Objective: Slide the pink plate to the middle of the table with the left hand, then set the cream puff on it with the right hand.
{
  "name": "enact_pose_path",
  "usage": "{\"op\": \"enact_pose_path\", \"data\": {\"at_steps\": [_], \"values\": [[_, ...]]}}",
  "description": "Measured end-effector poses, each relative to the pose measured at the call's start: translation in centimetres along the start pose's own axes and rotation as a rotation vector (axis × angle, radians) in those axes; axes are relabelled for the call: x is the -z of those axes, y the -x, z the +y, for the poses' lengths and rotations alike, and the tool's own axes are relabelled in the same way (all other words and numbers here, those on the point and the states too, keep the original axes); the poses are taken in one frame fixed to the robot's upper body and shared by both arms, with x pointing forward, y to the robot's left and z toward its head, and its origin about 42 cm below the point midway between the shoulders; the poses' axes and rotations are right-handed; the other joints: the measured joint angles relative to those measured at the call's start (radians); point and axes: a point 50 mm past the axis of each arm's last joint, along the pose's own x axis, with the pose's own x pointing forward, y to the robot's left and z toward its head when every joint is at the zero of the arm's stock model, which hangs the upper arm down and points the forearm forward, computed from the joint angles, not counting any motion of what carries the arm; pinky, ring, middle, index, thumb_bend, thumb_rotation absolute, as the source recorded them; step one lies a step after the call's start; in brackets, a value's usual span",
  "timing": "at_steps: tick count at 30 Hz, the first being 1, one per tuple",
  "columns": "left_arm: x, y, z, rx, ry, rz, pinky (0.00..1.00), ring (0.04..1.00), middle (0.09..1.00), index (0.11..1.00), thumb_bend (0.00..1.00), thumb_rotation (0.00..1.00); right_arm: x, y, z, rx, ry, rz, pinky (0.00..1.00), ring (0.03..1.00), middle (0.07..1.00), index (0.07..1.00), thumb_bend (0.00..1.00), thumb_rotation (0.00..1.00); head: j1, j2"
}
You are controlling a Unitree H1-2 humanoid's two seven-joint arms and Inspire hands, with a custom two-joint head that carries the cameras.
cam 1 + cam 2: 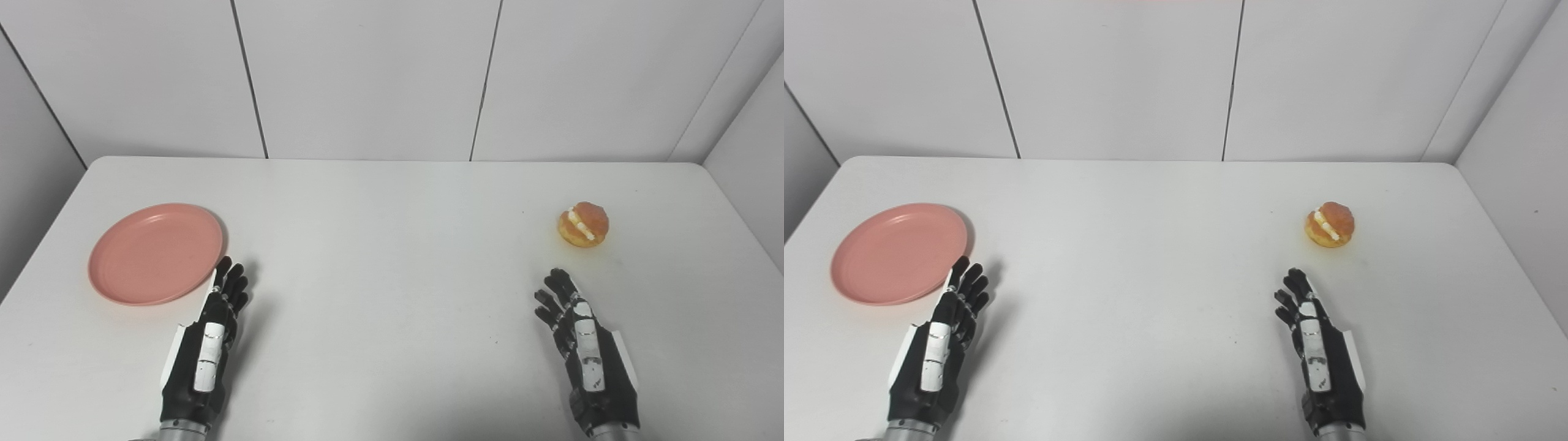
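Note:
A pink plate (pixel 155 253) lies flat at the left side of the white table (pixel 392 202), with nothing on it. My left hand (pixel 211 331) rests just right of the plate's near edge, fingers stretched and apart, fingertips close to the rim, holding nothing. A golden cream puff (pixel 583 225) with a white filling line sits at the right side of the table. My right hand (pixel 582 343) hovers a short way in front of the puff, open, fingers spread, apart from it.
White wall panels (pixel 367 73) close off the table's far edge and both sides. The table top between the plate and the cream puff is bare white surface.

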Motion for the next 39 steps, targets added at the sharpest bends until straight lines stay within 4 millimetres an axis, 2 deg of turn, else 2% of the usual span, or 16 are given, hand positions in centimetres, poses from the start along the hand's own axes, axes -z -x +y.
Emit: {"op": "enact_pose_path", "data": {"at_steps": [1,3,5,6,8,13,21,25,32,39], "values": [[0.3,0.0,-0.4,-0.002,0.008,0.004,1.00,0.974,0.977,0.992,0.75,0.93,0.3,0.0,-0.4,-0.005,0.002,-0.001,0.95,0.923,0.952,0.926,0.90,0.99,0.000,0.000],[0.3,-0.1,-0.9,-0.012,0.009,-0.015,1.00,0.977,0.979,0.993,0.76,0.94,0.6,0.1,-1.3,-0.014,0.001,-0.002,0.96,0.934,0.959,0.932,0.90,1.00,0.081,-0.043],[0.3,-0.1,-1.6,-0.015,-0.003,-0.029,1.00,0.987,0.987,0.997,0.75,0.94,1.0,0.1,-2.3,-0.022,-0.003,-0.008,0.97,0.939,0.963,0.934,0.90,1.00,0.081,-0.043],[0.3,-0.2,-2.1,-0.012,-0.008,-0.030,1.00,0.994,0.994,0.999,0.74,0.94,1.2,0.0,-2.8,-0.028,-0.009,-0.014,0.98,0.944,0.966,0.938,0.90,1.00,0.127,-0.075],[0.4,-0.3,-3.3,-0.003,-0.013,-0.028,1.00,0.999,0.999,1.000,0.72,0.94,1.5,-0.1,-3.6,-0.039,-0.018,-0.031,0.98,0.944,0.969,0.946,0.89,1.00,0.155,-0.095],[0.5,-0.5,-6.1,-0.007,0.003,-0.030,1.00,1.000,1.000,1.000,0.69,0.94,1.9,-0.3,-4.9,-0.063,-0.019,-0.048,0.98,0.942,0.970,0.951,0.88,1.00,0.193,-0.117],[0.6,-0.6,-6.6,-0.024,-0.013,-0.033,1.00,1.000,1.000,1.000,0.60,0.98,2.1,-0.7,-5.8,-0.079,-0.015,-0.049,0.99,0.951,0.973,0.951,0.87,1.00,0.224,-0.146],[0.7,-0.6,-6.6,-0.032,-0.033,-0.052,1.00,1.000,1.000,1.000,0.60,0.97,2.2,-0.8,-5.9,-0.076,-0.015,-0.049,0.99,0.947,0.973,0.951,0.86,1.00,0.222,-0.156],[0.9,-0.8,-6.8,-0.035,-0.041,-0.085,1.00,0.995,1.000,1.000,0.58,0.97,2.6,-1.2,-6.2,-0.068,-0.013,-0.046,1.00,0.954,0.976,0.950,0.87,1.00,0.235,-0.215],[1.1,-1.0,-7.0,-0.033,-0.045,-0.129,1.00,0.987,0.999,1.000,0.55,0.97,2.8,-1.7,-6.5,-0.060,-0.018,-0.049,1.00,0.953,0.975,0.951,0.87,1.00,0.245,-0.236]]}}
